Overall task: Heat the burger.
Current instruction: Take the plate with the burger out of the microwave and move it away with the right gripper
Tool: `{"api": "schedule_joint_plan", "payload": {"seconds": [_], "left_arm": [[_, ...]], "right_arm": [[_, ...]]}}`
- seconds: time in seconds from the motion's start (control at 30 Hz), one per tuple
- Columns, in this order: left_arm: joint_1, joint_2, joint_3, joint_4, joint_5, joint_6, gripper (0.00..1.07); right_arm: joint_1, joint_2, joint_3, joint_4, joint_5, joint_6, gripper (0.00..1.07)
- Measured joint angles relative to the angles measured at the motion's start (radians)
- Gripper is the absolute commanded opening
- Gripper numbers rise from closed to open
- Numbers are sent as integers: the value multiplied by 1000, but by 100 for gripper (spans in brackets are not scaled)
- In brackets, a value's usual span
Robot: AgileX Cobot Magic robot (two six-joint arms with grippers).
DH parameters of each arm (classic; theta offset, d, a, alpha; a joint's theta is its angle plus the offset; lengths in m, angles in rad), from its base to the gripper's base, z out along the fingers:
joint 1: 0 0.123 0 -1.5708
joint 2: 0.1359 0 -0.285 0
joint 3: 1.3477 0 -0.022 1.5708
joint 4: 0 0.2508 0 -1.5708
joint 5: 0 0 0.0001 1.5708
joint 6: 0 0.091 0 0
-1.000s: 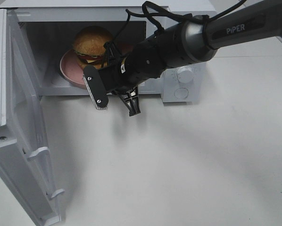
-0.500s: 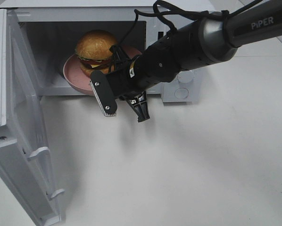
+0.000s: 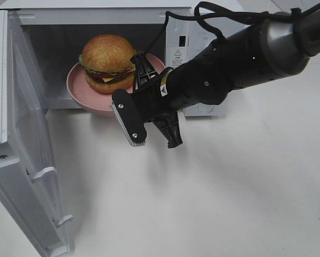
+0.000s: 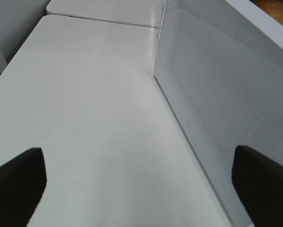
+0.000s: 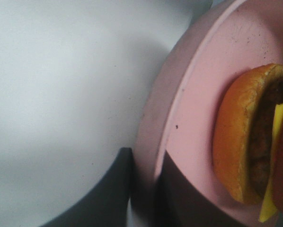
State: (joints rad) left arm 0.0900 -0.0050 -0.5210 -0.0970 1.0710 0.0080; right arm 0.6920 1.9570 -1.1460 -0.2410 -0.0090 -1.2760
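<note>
While R gripper [image 5: 144, 189] jaws pinch pink plate [image 3: 77, 88] rim | burger [image 3: 107, 62] on plate at microwave [image 3: 21, 21] mouth, bun glossy, domed, part cut off in wrist view | L gripper [image 4: 141, 184] jaws wide apart, empty, only dark tips seen, by perforated door [image 4: 217, 94]

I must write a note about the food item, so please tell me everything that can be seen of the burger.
The burger is small and round, with a glossy golden-brown domed bun, then green lettuce, a dark patty, yellow cheese and a bottom bun. It sits upright on a pink plate, wider than it, at the opening of the white microwave whose door stands open. The right hand grips the plate's rim and does not touch the burger.
</note>
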Motion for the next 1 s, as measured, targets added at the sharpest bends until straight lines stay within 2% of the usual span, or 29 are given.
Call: {"api": "schedule_joint_plan", "payload": {"seconds": [0.37, 1.0], "left_arm": [[0, 0, 0, 0, 0, 0, 100], [0, 0, 0, 0, 0, 0, 100]], "right_arm": [[3, -128, 144, -2, -48, -1, 1], [7, -303, 308, -1, -72, 41, 1]]}}
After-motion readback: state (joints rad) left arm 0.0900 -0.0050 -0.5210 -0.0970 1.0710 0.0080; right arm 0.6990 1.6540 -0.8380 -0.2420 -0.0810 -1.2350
